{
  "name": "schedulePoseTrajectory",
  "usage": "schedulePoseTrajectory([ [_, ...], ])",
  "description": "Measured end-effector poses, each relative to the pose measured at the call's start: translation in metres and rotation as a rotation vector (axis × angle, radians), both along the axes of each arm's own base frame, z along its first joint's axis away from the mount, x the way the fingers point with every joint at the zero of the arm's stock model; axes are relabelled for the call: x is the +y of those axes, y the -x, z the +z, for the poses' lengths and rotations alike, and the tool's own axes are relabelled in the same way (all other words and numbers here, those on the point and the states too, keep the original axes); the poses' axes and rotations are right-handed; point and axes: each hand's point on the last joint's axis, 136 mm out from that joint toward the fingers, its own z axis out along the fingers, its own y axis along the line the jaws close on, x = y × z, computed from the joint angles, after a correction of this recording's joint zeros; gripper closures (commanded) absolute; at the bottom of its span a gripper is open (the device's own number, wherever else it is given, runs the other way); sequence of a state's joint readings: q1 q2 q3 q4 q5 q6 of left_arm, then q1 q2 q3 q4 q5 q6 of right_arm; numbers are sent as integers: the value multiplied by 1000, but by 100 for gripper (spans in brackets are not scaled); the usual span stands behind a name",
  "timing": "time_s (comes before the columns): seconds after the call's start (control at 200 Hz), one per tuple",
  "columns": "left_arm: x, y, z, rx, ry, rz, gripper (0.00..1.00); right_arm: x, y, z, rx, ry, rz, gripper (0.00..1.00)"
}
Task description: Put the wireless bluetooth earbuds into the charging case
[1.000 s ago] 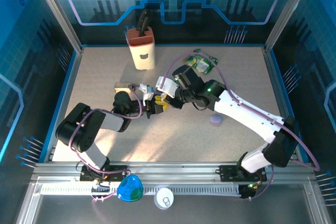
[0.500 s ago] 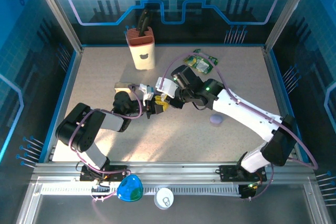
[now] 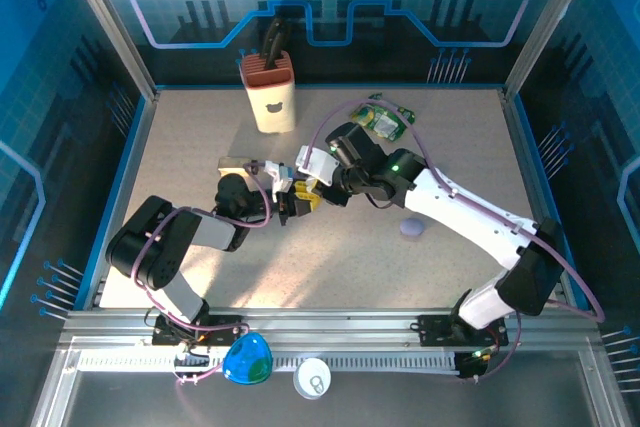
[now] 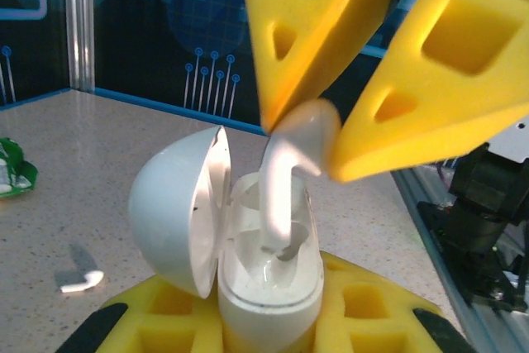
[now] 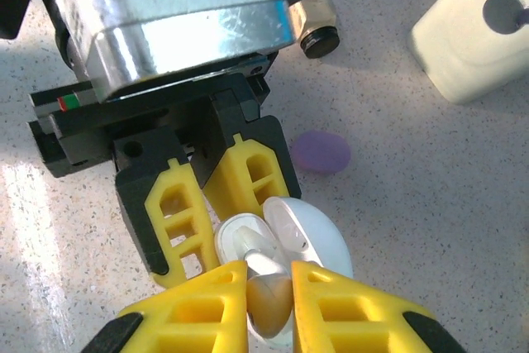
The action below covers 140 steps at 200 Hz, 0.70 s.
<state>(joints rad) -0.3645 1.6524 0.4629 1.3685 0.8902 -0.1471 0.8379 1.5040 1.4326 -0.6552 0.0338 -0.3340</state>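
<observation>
My left gripper (image 4: 269, 316) is shut on a white charging case (image 4: 269, 283), holding it upright with its lid (image 4: 178, 204) swung open to the left. A white earbud (image 4: 285, 175) hangs stem-down with its tip inside the case's well; my right gripper (image 5: 269, 295) is shut on its bulb end (image 5: 269, 299). From the right wrist, the left fingers (image 5: 178, 212) flank the case (image 5: 240, 241) just ahead of my right jaws. Both grippers meet at mid-table (image 3: 298, 202). Another white earbud (image 4: 80, 281) lies on the table to the left in the left wrist view.
A purple oval pebble (image 3: 412, 228) lies on the table right of the arms, another in the right wrist view (image 5: 321, 152). A cream holder (image 3: 271, 95) stands at the back left. A green packet (image 3: 385, 119) lies at the back.
</observation>
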Motion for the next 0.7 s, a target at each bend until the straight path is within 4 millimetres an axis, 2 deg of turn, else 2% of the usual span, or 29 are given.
schedulePoseTrajectory([
  [0.38, 1, -4, -10, -119, -45, 34, 89, -7, 2, 3, -17, 33, 9, 82],
  [0.57, 2, -4, -10, -148, -52, 38, 89, -6, -2, 11, -49, 55, 37, 82],
  [0.7, 2, -3, -13, -155, -59, 38, 90, -2, -3, 8, -50, 84, 63, 82],
])
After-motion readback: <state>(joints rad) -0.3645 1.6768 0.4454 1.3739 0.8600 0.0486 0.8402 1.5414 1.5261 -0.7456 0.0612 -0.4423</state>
